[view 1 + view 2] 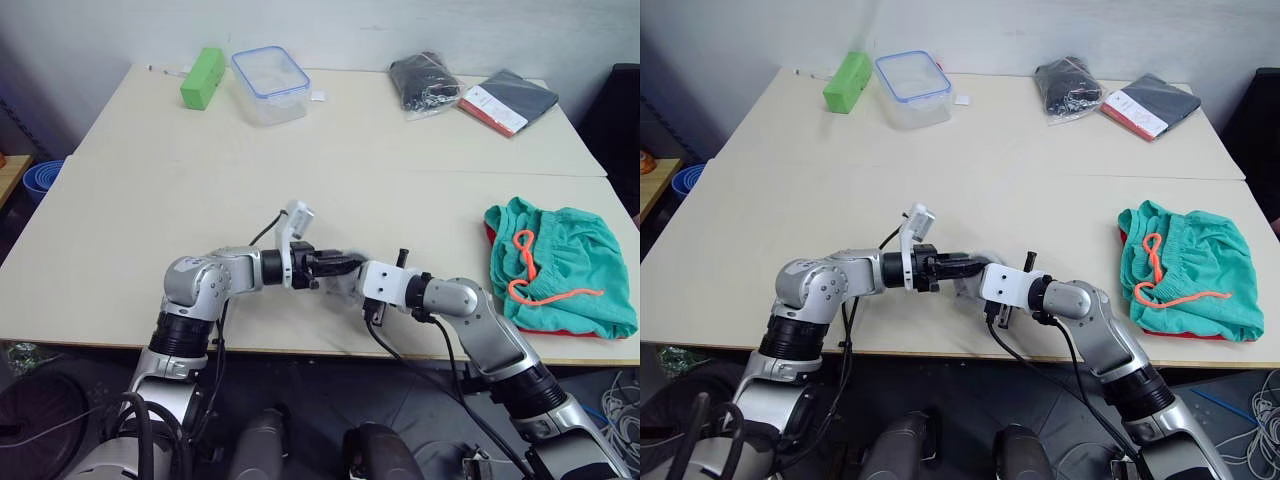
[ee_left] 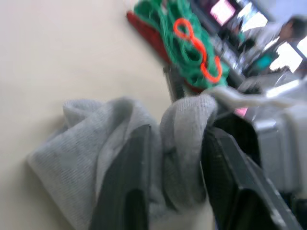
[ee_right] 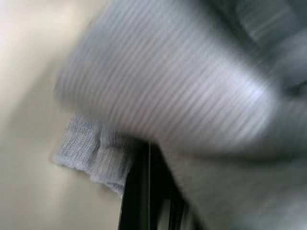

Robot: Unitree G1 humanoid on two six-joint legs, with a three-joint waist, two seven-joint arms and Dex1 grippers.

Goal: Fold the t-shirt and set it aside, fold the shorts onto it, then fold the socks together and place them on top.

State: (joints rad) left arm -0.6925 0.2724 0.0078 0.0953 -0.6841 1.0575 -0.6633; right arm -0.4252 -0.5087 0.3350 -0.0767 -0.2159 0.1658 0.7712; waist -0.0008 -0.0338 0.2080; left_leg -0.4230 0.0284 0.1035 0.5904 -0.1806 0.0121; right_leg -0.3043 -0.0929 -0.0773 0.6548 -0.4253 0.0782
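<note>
The light-grey socks (image 2: pixel 110 143) lie bunched at the table's front middle. My left gripper (image 1: pixel 348 265) reaches in from the left and is opening around a fold of them, which is still between its black fingers (image 2: pixel 132 182). My right gripper (image 1: pixel 362 284) comes in from the right and meets the left one at the socks, with sock cloth draped close over it (image 3: pixel 182 96). At the right edge the teal-green shorts (image 1: pixel 565 260) with the orange drawstring (image 1: pixel 525 270) lie folded on the red t-shirt (image 1: pixel 560 333), of which a thin red rim peeks out.
Along the back of the table (image 1: pixel 200 190) stand a green box (image 1: pixel 203 77) and a clear blue-rimmed container (image 1: pixel 270 85). A black bagged bundle (image 1: pixel 425 83) and a dark flat packet (image 1: pixel 507 100) lie at the back right.
</note>
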